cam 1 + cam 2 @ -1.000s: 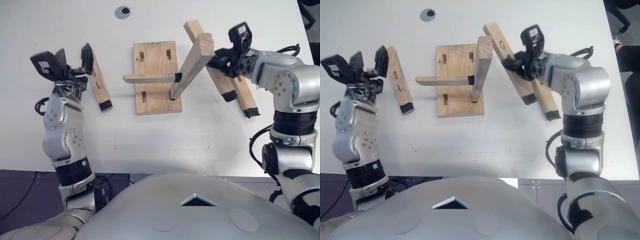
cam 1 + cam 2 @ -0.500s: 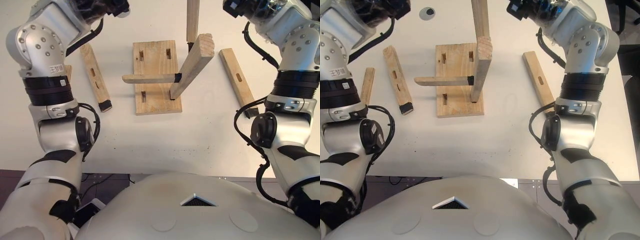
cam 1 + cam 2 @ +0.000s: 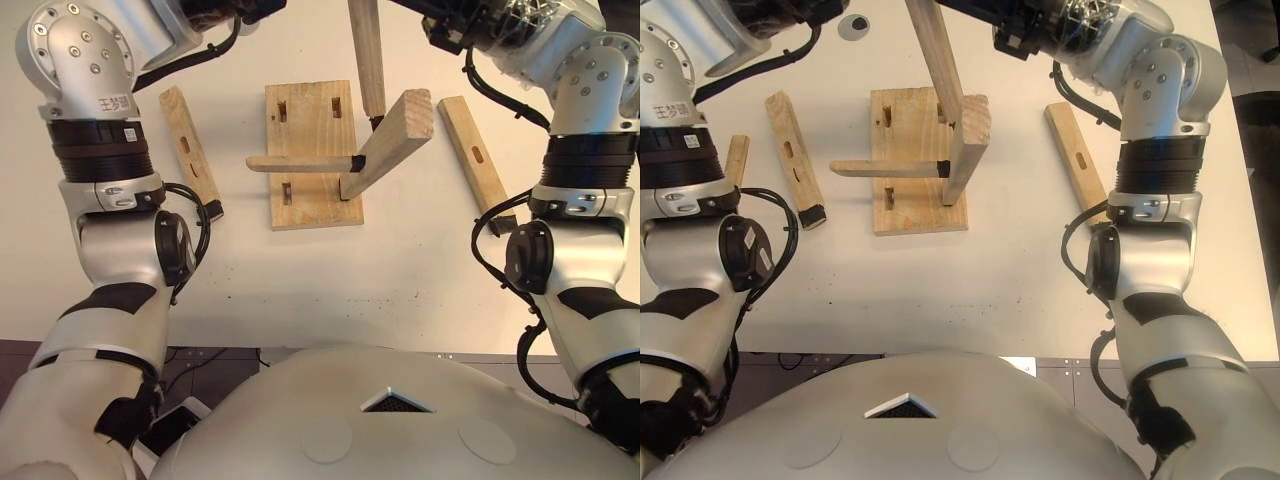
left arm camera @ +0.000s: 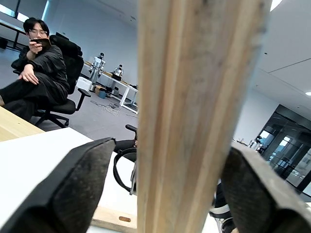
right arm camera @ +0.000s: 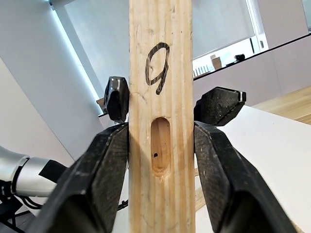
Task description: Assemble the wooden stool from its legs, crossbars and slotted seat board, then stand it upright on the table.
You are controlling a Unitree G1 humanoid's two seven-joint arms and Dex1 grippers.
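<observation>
Since half a second ago the held leg [image 3: 366, 55] has swung from hanging straight at the 12 o'clock edge of the seat board [image 3: 310, 210] to a slant. Its black-capped lower end has come down beside the top of the standing leg [image 3: 392, 135], which now leans a little lower toward 2 o'clock.

From the head we see the seat board lying flat in the middle of the white surface [image 3: 400, 270], with three of its slots open. The standing leg rises from the board's 4 o'clock edge. A crossbar [image 3: 295, 159] runs from it toward 9 o'clock and ends just past the board's edge. We cannot tell whether the held leg touches the standing one. One loose leg [image 3: 476, 160] lies flat at 3 o'clock of the board and a second loose leg [image 3: 190, 150] at 9 o'clock, both apart from it. A short bar [image 3: 735, 165] lies further out at 9 o'clock, partly behind the left arm.

At the left wrist we see the left pincer [image 4: 171, 145] spread wide around the held leg. Background shows between one finger [image 4: 73, 194] and the wood, so it straddles without clamping.

At the right wrist the right pincer [image 5: 160, 128] is closed on the held leg, its fingers [image 5: 97, 184] pressed against both side edges level with an oblong slot. Farther along, the left pincer's dark tips flank the same leg.
</observation>
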